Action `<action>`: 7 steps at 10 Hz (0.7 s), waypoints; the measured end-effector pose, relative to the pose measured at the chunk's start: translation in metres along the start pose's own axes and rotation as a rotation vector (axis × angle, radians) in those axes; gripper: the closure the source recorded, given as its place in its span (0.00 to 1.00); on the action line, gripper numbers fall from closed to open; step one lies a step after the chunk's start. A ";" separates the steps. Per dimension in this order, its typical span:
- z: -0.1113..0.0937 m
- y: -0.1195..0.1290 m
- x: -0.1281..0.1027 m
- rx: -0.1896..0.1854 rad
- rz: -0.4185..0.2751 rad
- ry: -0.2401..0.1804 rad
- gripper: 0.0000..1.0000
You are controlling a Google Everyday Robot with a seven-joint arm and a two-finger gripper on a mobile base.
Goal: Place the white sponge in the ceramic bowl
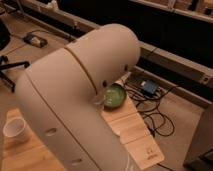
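The green-glazed ceramic bowl (pixel 115 96) sits on the wooden table (pixel 140 142) near its far edge, partly covered by my arm. My large white arm (pixel 75 95) fills the middle of the camera view. The gripper is not in view; it is hidden behind or below the arm. The white sponge is hidden or out of view. A small pale shape (pixel 98 100) shows at the bowl's left rim, and I cannot tell what it is.
A white cup (pixel 15 130) stands on the table at the left. Beyond the table's far edge, cables (pixel 157 120) and a small blue box (pixel 149 87) lie on the floor. A chair base (pixel 10 65) is at far left. A dark shelf wall runs behind.
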 end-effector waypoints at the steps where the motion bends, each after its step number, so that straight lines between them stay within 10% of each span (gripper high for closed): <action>1: -0.007 0.001 -0.009 0.001 0.005 -0.013 1.00; 7: -0.032 -0.018 -0.085 -0.023 0.095 -0.067 1.00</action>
